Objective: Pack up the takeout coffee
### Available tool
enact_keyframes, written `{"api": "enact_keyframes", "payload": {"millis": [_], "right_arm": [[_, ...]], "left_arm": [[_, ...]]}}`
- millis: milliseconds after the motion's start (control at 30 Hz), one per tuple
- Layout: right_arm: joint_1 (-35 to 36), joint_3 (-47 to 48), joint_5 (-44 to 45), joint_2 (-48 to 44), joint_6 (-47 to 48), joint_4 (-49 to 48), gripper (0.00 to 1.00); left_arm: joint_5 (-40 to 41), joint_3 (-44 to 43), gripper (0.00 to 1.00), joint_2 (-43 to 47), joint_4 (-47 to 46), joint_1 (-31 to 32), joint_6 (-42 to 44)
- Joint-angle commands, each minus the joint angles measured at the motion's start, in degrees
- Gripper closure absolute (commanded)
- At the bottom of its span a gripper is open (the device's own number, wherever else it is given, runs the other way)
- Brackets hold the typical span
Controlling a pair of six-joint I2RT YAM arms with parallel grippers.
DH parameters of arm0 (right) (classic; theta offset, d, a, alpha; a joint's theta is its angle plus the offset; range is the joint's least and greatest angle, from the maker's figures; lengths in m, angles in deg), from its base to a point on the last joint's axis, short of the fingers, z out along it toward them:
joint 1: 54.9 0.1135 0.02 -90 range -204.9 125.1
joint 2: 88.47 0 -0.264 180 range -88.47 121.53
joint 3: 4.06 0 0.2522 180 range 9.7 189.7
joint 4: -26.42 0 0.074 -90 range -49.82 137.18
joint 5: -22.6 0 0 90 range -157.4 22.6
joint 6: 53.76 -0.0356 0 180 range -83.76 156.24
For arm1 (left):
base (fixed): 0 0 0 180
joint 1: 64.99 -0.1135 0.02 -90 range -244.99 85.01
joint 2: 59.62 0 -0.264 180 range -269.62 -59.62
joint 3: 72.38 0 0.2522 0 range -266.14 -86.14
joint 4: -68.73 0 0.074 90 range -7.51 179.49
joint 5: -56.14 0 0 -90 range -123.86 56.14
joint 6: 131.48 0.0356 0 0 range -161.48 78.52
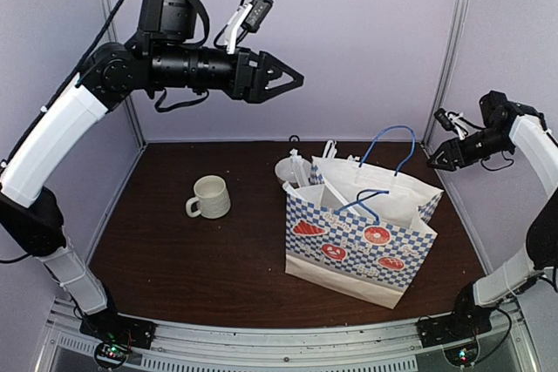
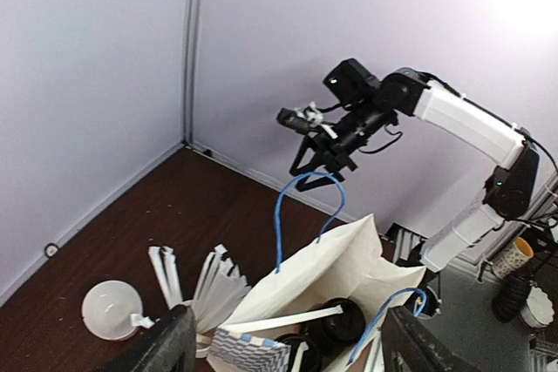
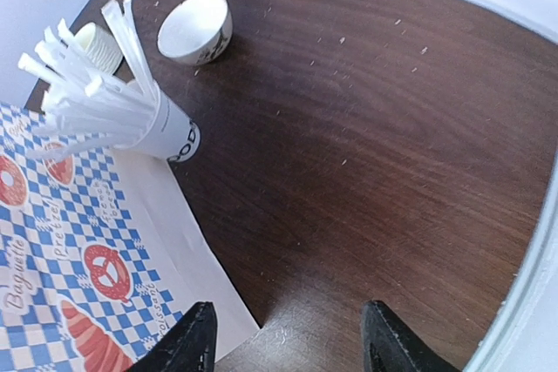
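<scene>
Table [image 1: 218, 250]: dark brown wood.
Mug [image 1: 209, 197]: cream, upright, left of centre.
Bag [image 1: 362, 241]: blue-checked paper, standing right of centre.
Stirrer cup [image 3: 170, 132]: white, just beside the bag.
Small white cup [image 3: 196, 28]: near the stirrer cup.

The paper bag [image 1: 362, 237] stands on the table [image 1: 174, 259], right of centre, with its mouth open upward. Two lidded takeout coffee cups [image 2: 340, 320] sit side by side inside it. Just behind the bag's left corner stands the cup of stirrers [image 3: 170, 132], with a small paper cup [image 3: 196, 28] just beyond it. The handled mug [image 1: 209, 196] stands well left of the bag.
</scene>
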State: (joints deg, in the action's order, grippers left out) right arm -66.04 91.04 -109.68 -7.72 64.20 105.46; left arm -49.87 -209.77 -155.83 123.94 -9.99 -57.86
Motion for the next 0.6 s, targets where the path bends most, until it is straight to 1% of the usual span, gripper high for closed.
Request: {"api": "enact_keyframes", "payload": {"millis": [0,67,100,133,167,233,333,400,433,467,533,567], "right_arm": [[-0.29,5.32,5.29,-5.04,-5.87,-2.20,0.39],[-0.29,7.22,11.15,-7.57,-9.93,-5.87,0.33],[-0.23,8.35,14.08,-8.67,-11.82,-7.71,0.26],[-0.29,9.39,16.40,-9.84,-13.34,-9.07,0.13],[-0.29,10.09,18.17,-11.02,-14.95,-10.56,0.02],[-0.28,10.34,21.76,-13.59,-18.76,-13.94,0.01],[-0.29,8.87,25.66,-18.46,-22.89,-19.34,0.01],[-0.29,7.55,25.15,-21.90,-23.13,-21.16,0.01],[-0.29,6.50,24.66,-23.34,-23.05,-22.17,0.01],[-0.29,6.42,24.03,-23.88,-23.42,-21.05,0.01],[-0.28,6.83,21.82,-23.18,-23.53,-18.40,0.01],[-0.29,6.03,20.97,-23.21,-23.62,-18.56,0.01]], "left_arm": [[11.20,4.97,0.21,3.38,7.08,-5.38,5.89],[13.68,6.94,0.15,5.31,9.56,-10.41,6.16],[14.77,7.74,0.13,5.90,10.69,-12.90,6.50],[16.23,8.06,0.12,6.16,11.96,-15.32,7.29],[19.77,8.21,0.12,6.21,13.16,-17.11,8.71],[27.05,10.26,0.10,7.25,13.27,-19.42,10.64],[32.53,15.76,0.03,10.64,9.32,-21.57,11.81],[35.90,16.96,0.03,11.49,8.71,-21.60,13.46],[36.59,16.93,0.03,11.74,9.04,-21.73,13.62],[36.81,17.02,0.02,11.89,9.20,-21.70,13.65],[36.64,18.14,0.02,12.63,8.51,-21.64,13.57],[36.56,18.91,0.03,13.04,7.77,-21.69,13.57]]}}
